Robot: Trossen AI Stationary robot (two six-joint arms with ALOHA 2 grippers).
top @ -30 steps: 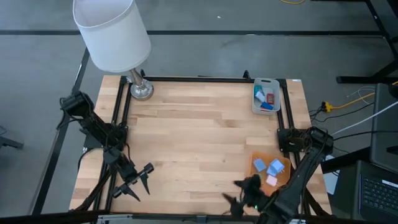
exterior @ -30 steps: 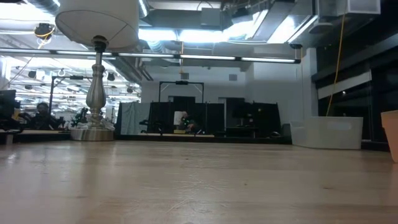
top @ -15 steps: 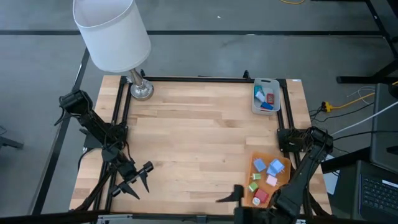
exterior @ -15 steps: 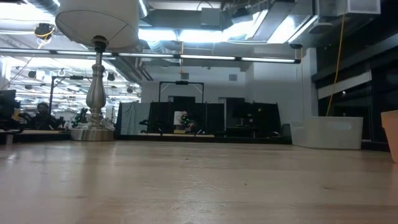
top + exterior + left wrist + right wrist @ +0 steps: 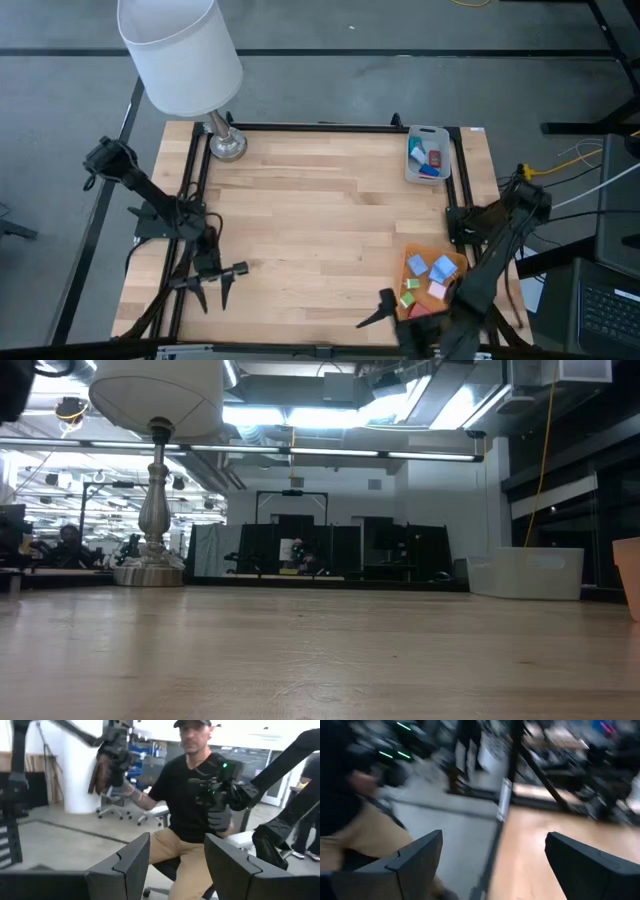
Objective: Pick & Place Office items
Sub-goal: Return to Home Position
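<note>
From above, the left claw (image 5: 212, 292) hangs released over the lower-left part of the desk (image 5: 320, 220). The right claw (image 5: 382, 308), fingers spread, sits at the lower edge just beside the orange bin (image 5: 456, 264). Office items (image 5: 441, 268) lie in that bin, with more in the grey tray (image 5: 412, 172) at the upper right.

The low view shows the lamp (image 5: 150, 480).

In the left wrist view the fingers (image 5: 131, 857) stand apart, with a seated person (image 5: 192, 810) beyond.

The right wrist view is blurred, but its fingers look spread.

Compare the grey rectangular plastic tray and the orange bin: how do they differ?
The grey rectangular plastic tray has raised walls; so does the orange bin. The tray sits at the far right corner of the table, the bin near its front right. Both hold small blocky pieces.
</note>
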